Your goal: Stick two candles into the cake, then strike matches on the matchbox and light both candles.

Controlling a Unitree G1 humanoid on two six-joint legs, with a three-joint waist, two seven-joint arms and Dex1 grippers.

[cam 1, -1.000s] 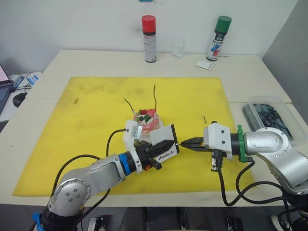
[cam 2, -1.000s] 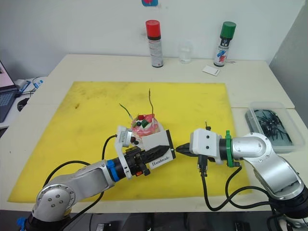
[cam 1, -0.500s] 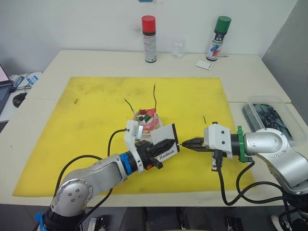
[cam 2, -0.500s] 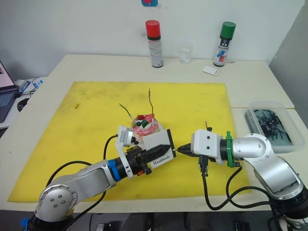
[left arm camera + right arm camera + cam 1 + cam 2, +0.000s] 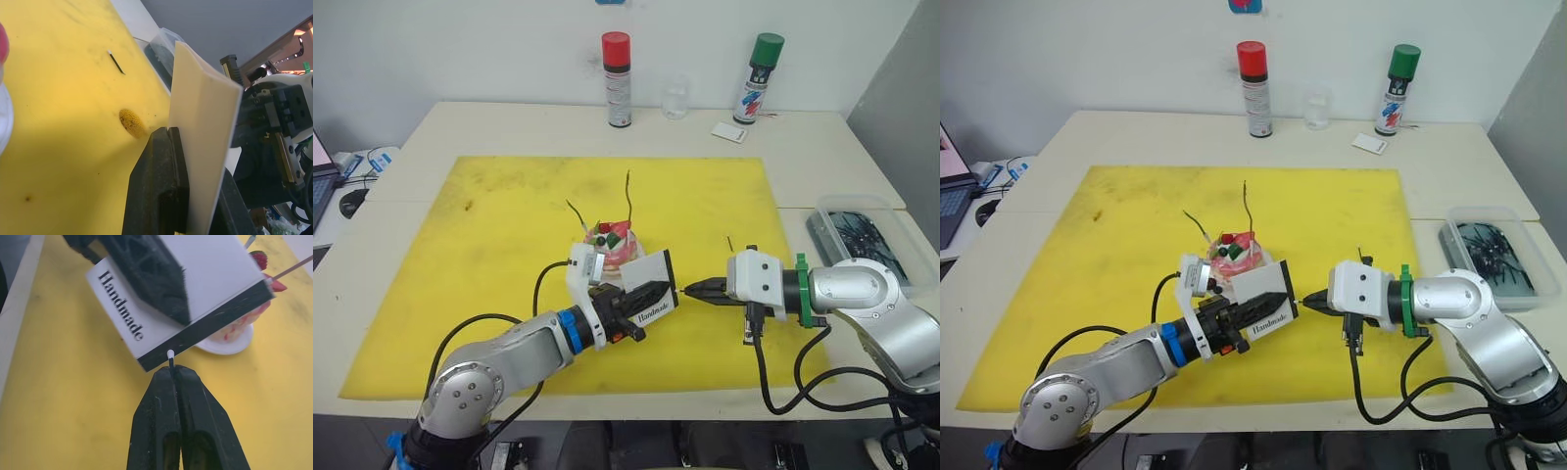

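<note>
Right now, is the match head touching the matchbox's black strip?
Touching: the right wrist view shows the match, pinched in the right tool, with its pale head against the matchbox strip.

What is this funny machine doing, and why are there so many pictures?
It is a robot with two arms. Two pictures come from cameras on its head, looking down at a table with a yellow mat. Two more come from cameras on its wrists, close up. The left gripper holds a white matchbox that says "Handmade". The right gripper pinches a match, its pale tip touching the box's black strip. Behind them sits a little pink cake with two thin candles standing in it, neither lit. Another match lies on the mat.
</note>
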